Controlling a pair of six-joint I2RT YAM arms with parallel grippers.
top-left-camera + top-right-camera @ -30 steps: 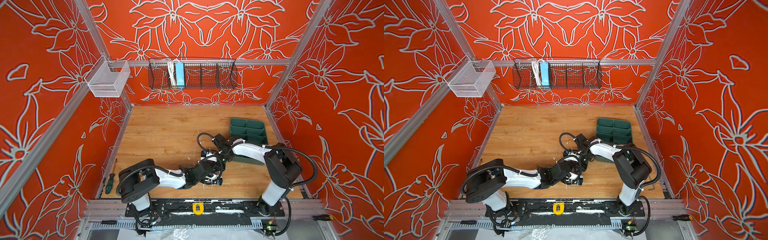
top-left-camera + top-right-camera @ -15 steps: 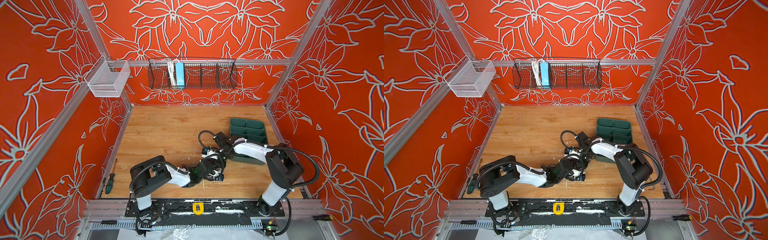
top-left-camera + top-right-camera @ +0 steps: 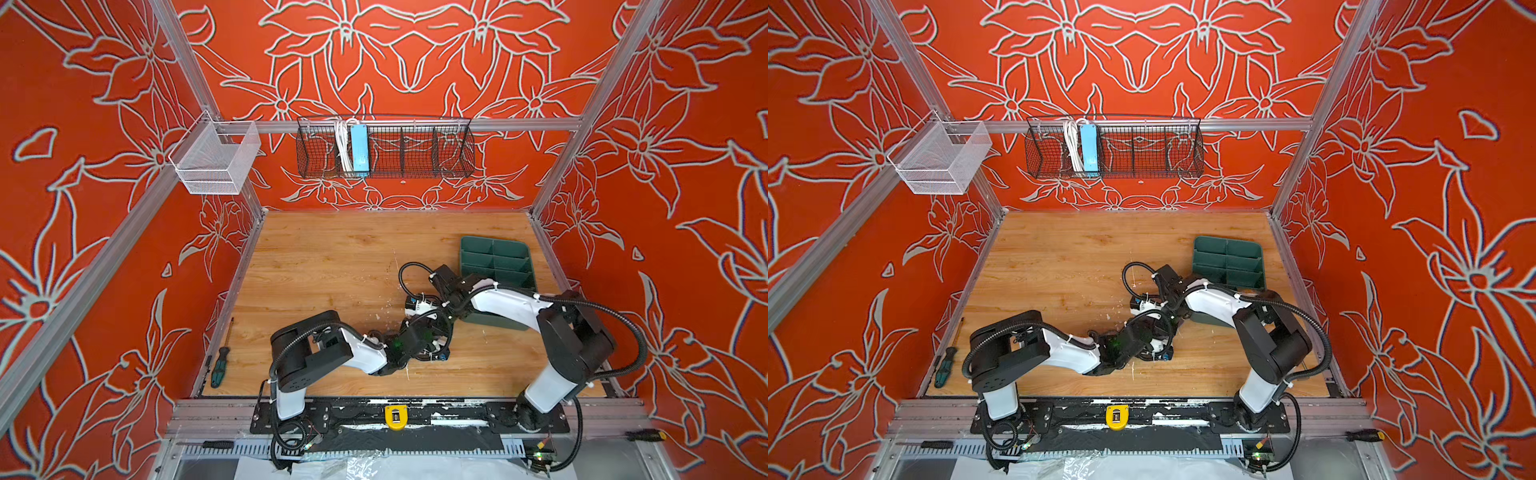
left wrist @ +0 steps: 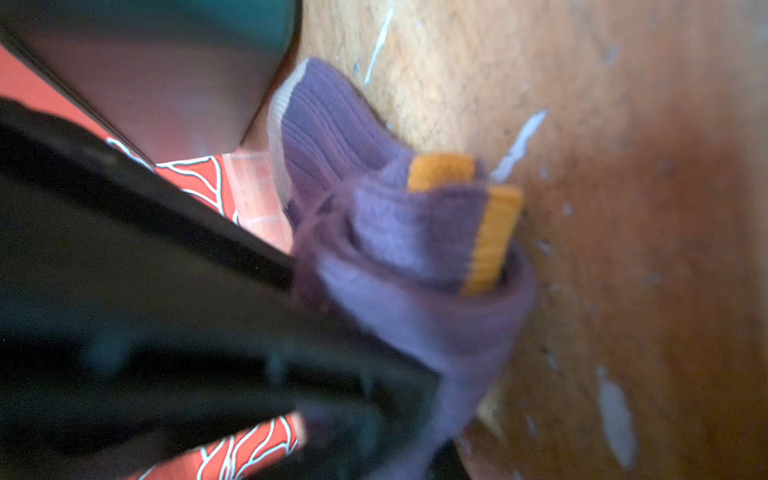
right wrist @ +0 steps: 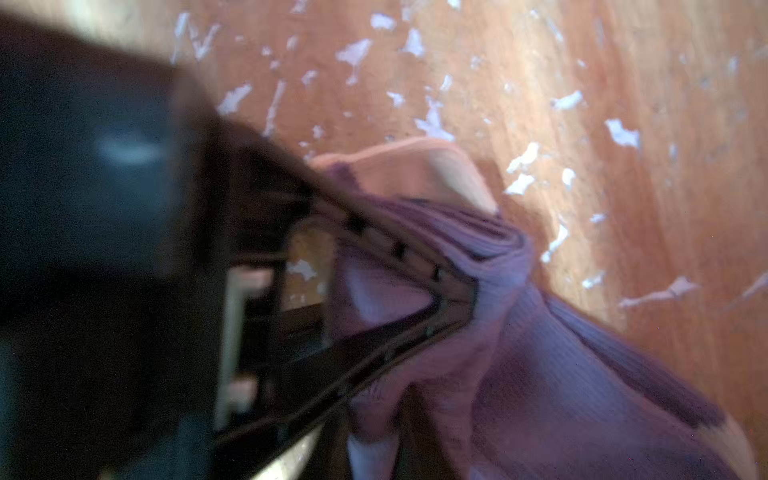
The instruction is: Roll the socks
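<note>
The counter (image 3: 332,257) is a board of light wood with visible grain, and it fills the floor of the cell. Many small white flecks (image 5: 432,120) are spread on its surface, most densely around the middle. At about 2 o'clock a dark green tray (image 3: 494,259) with several compartments lies flat on the wood, near the right edge. At about 8 o'clock a screwdriver (image 3: 219,368) with a green handle lies along the left edge. A little toward 5 o'clock from the middle, the purple sock (image 4: 415,249) rests on the wood, partly rolled, its yellow stripe and beige edge showing. It lies near a corner of the tray.
</note>
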